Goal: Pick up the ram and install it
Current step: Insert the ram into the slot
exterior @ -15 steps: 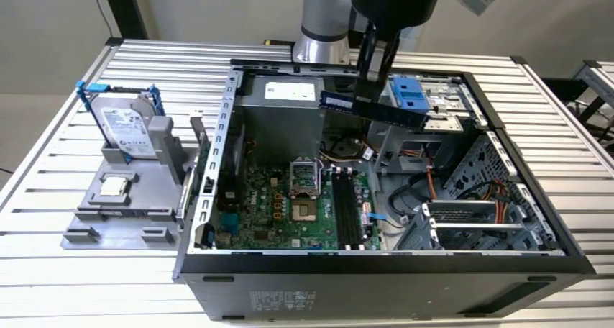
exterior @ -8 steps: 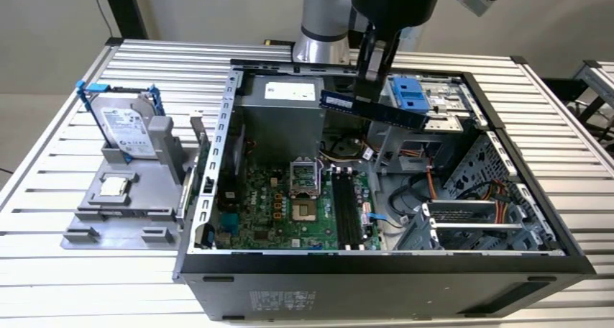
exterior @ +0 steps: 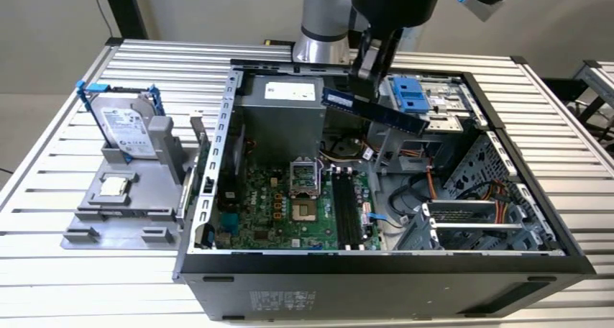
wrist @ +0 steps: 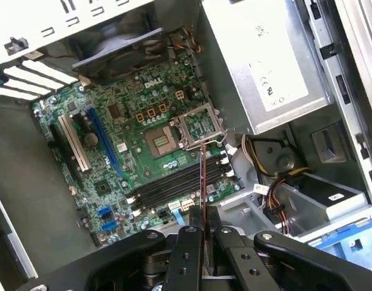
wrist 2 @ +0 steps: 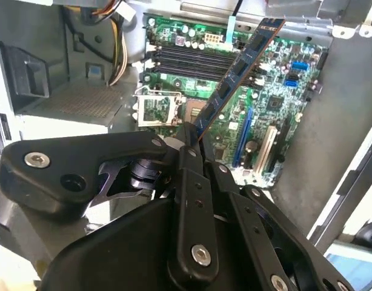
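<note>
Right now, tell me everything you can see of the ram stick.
The ram is a long, thin, flat circuit board, dark bluish, with a row of dark chips along one face and a lighter strip along one long edge. The gripper is shut partway along it, and both ends stick out free. It hangs tilted in the air over the open computer case, above the motherboard and its memory slots, touching nothing but the gripper.
</note>
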`<state>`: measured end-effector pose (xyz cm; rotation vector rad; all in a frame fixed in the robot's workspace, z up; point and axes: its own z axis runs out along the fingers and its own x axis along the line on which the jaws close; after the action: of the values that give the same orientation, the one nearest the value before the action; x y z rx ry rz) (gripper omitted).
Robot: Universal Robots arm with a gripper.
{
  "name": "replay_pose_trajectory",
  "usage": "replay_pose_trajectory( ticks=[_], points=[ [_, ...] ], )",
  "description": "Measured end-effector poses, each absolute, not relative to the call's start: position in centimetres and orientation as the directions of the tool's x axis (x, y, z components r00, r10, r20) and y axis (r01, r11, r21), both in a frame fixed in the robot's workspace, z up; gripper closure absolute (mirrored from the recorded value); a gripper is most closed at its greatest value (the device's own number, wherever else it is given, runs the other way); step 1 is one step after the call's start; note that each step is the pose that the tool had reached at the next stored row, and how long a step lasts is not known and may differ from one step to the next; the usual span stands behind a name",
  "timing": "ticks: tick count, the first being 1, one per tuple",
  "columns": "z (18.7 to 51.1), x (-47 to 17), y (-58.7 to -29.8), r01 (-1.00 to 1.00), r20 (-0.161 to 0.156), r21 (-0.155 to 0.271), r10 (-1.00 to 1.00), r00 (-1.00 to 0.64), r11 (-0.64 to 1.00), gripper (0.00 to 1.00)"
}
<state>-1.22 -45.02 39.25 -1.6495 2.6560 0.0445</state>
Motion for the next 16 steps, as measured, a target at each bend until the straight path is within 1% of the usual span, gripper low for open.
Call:
replay_pose_trajectory(
  ticks=[16],
  points=[
    [39.24, -1.23, -45.03, -0.737, -0.027, 0.016, -0.736, -0.676, 0.676, 1.0]
  ],
)
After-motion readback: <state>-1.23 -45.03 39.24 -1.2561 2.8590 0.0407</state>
